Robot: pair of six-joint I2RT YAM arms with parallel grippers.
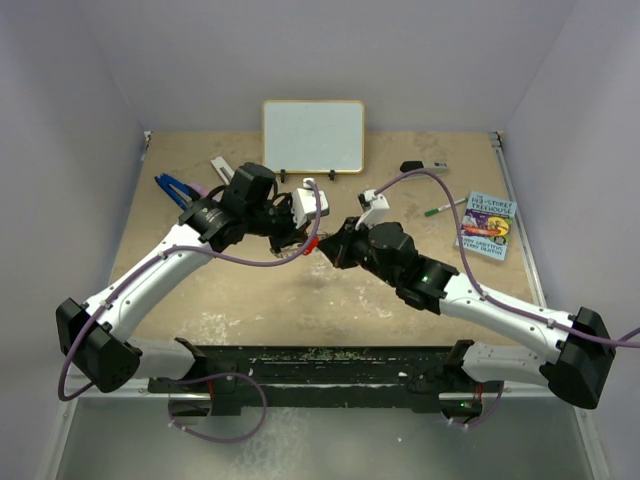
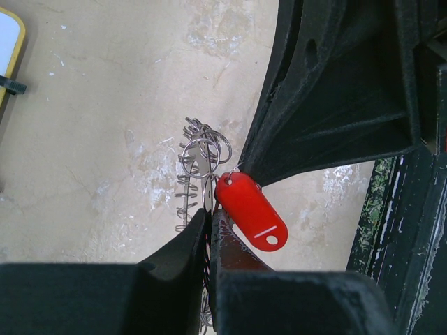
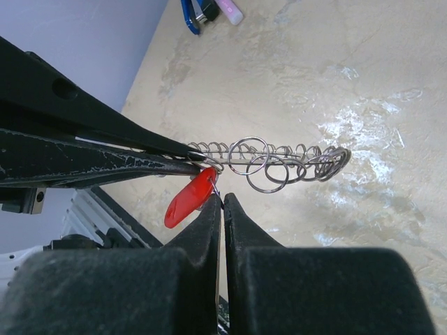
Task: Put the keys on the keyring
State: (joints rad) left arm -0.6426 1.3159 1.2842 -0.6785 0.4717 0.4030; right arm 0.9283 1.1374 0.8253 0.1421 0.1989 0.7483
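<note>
I work in a small test booth, like a robot lab. My left arm (image 1: 150, 275) and right arm (image 1: 500, 310) are bolted to a black rail (image 1: 320, 365) at the edge of a worn tan table (image 1: 330, 310). Plain pale walls (image 1: 60, 150) close in three sides. Purple cables (image 1: 230, 415) hang from me. A little whiteboard (image 1: 313, 135), a book (image 1: 487, 226) and a pen (image 1: 440, 209) sit on the table.

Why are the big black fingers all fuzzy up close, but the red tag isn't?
Left wrist view: the left gripper sits too near the lens, so it blurs; the red key tag is sharp. Right wrist view: the right gripper blurs likewise, the keyring looks crisp. Top view: soft, even light, faint shadows.
</note>
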